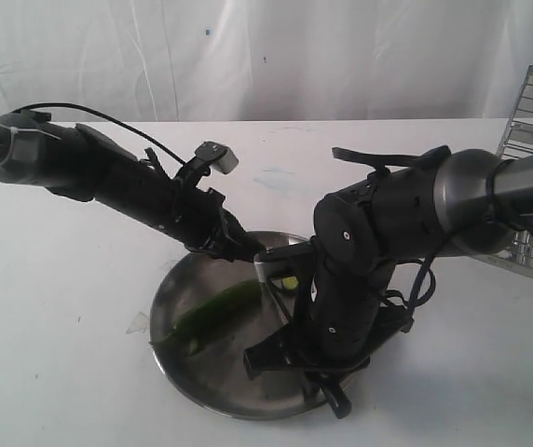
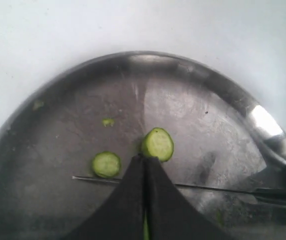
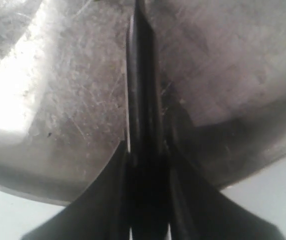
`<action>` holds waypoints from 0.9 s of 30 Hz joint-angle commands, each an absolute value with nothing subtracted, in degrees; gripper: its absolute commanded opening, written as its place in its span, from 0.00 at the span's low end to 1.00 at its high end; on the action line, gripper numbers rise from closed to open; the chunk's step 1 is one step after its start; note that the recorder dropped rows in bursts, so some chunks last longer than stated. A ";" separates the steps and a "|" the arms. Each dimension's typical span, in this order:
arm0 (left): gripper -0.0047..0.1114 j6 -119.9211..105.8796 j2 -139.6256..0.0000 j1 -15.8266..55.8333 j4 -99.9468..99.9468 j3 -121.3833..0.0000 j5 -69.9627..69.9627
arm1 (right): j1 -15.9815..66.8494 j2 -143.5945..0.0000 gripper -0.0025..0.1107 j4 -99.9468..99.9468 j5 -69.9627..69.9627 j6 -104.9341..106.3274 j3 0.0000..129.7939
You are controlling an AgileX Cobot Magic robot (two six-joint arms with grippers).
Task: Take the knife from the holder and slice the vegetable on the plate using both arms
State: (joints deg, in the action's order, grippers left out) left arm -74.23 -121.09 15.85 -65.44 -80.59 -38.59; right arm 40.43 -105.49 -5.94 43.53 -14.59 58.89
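The metal plate lies at the table's front middle with the dark-green vegetable on it. My left gripper reaches in from the left and is shut above the plate, a green sliver showing between its fingers. Two cut round slices rest on the plate just beyond its tips. My right gripper is shut on the knife. The thin blade lies edge-on across the plate, close in front of the left fingers. The wire holder stands at the far right.
The right arm's bulky wrist hangs over the plate's right half and hides that part of it. A small green scrap lies on the plate. White table surrounds the plate, with a white curtain behind.
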 commanded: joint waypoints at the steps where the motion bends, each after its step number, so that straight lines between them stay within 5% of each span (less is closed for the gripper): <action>1: 0.04 -73.86 -119.81 15.98 -65.55 -80.81 -38.21 | 39.98 -105.00 0.02 -4.72 44.67 -15.15 58.76; 27: 0.04 -59.85 -111.58 15.98 -56.70 -79.67 -34.70 | 37.65 -104.74 0.02 -4.93 44.35 -8.97 63.52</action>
